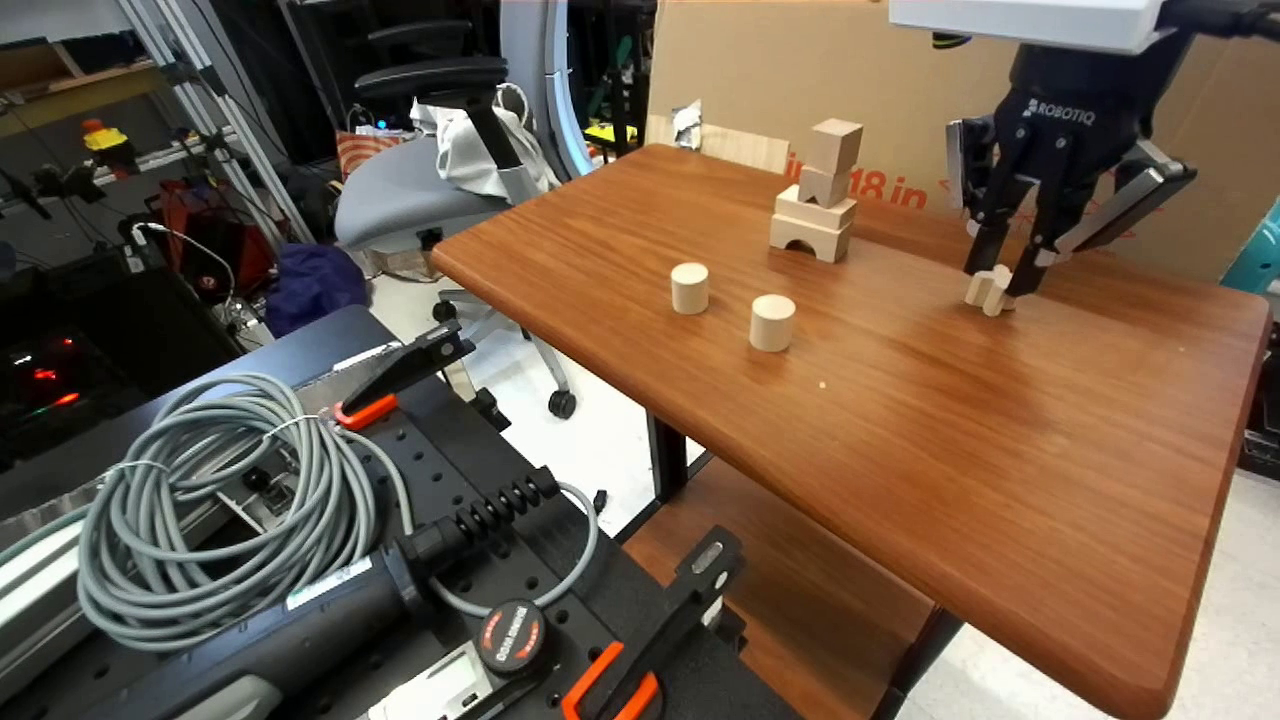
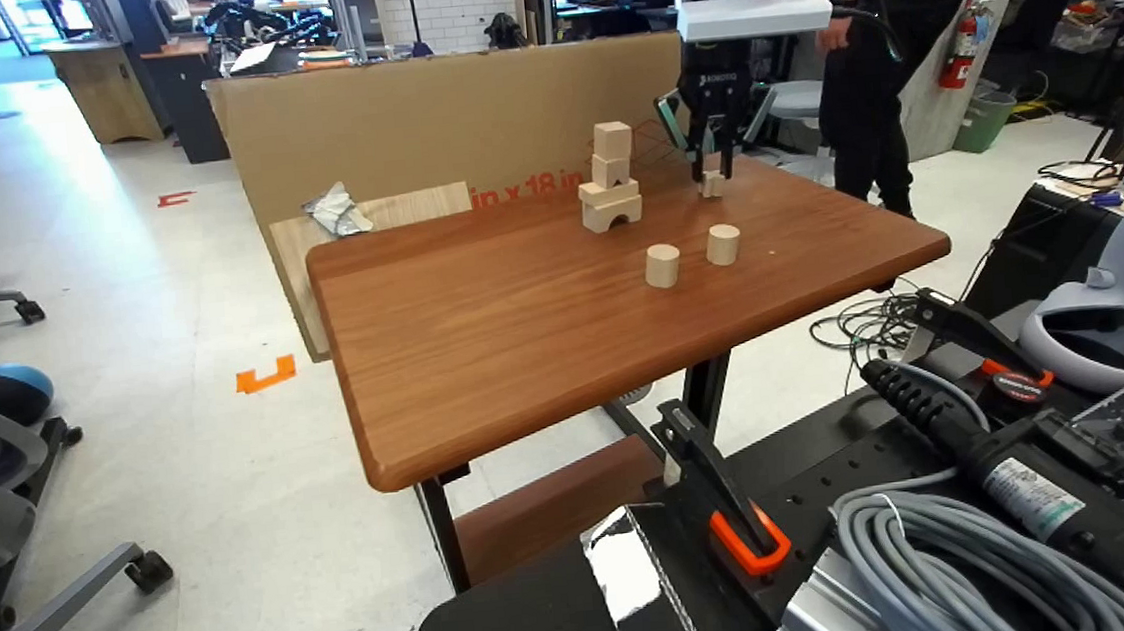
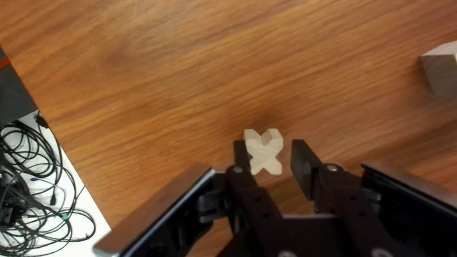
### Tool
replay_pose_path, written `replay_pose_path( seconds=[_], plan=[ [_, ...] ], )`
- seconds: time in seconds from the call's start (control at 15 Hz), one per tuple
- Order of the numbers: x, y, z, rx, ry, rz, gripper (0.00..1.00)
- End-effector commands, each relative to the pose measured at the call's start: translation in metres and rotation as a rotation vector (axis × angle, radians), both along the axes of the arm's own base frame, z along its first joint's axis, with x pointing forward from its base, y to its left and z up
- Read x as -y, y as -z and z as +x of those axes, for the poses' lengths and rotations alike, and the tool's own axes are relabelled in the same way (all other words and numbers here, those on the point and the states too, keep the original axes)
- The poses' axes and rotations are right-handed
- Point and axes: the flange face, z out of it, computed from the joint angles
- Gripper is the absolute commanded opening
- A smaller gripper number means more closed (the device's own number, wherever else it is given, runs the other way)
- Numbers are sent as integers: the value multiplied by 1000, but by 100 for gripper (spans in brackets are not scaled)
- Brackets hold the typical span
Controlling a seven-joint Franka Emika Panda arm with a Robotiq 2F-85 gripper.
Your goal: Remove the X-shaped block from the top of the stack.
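Observation:
The X-shaped block [image 3: 265, 152] is pale wood and stands on the table [image 3: 150, 89] in the wrist view. It also shows in both exterior views [image 1: 988, 291] [image 2: 711, 184], partly covered by the fingers. My gripper [image 3: 269, 143] is open around the block. The left finger in the wrist view is against or very close to the block; a gap shows to the right finger. In both exterior views my gripper [image 1: 998, 279] [image 2: 712, 174] points down at the table. The stack [image 1: 810, 237] [image 2: 611, 213] stands apart: an arch base, a flat block and two squarish blocks on top.
Two short wooden cylinders [image 1: 690, 288] [image 1: 772, 323] stand on the table nearer the front edge. A cardboard sheet [image 1: 730, 70] rises behind the table. Part of a pale block [image 3: 442, 69] shows at the wrist view's right edge.

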Motion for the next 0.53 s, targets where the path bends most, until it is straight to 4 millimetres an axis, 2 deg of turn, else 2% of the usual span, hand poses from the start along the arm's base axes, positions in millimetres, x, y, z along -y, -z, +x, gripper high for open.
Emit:
replay_pose_path(
  seconds=[0.0, 0.27, 0.4, 0.47],
  plan=[
    [-29, -42, -6, 56, -72, 32, 68],
    [-62, -115, -22, 139, -127, 25, 98],
    [-70, -155, -35, 97, -124, 39, 100],
    [-69, -168, -43, 25, -144, 66, 100]
  ],
)
